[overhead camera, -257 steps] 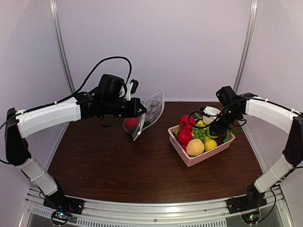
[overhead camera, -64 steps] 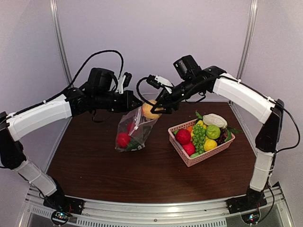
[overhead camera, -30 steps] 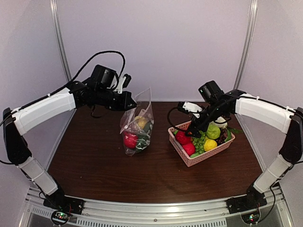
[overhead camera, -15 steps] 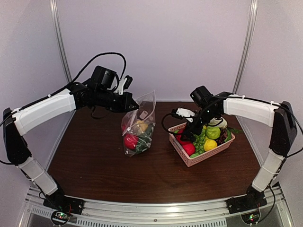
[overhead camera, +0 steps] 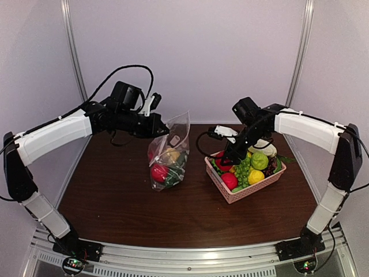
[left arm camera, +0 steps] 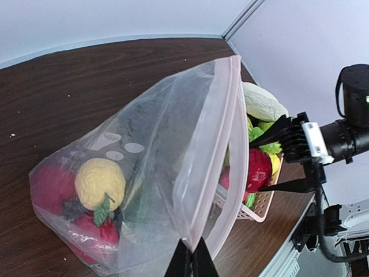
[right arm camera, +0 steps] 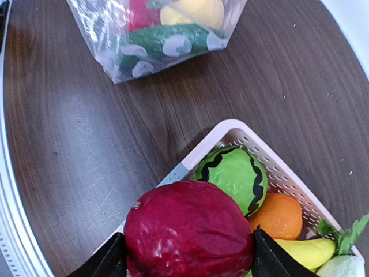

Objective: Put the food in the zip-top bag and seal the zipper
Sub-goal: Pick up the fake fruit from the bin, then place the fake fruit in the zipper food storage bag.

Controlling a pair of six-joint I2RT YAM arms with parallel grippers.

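Bag (left arm camera: 173, 144) pinched in left hand (left arm camera: 189, 257) — right hand (right arm camera: 184, 266) clasps red fruit (right arm camera: 187, 228).

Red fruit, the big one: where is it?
In the right wrist view, the red fruit sits in the right pincer over the basket corner, beside the striped green ball.

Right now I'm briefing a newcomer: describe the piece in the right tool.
Find the pink basket right of the bag. Over its bag-side end the right tool grips a red ball: plain glossy dark red, unlike the striped green ball and the orange beside it.
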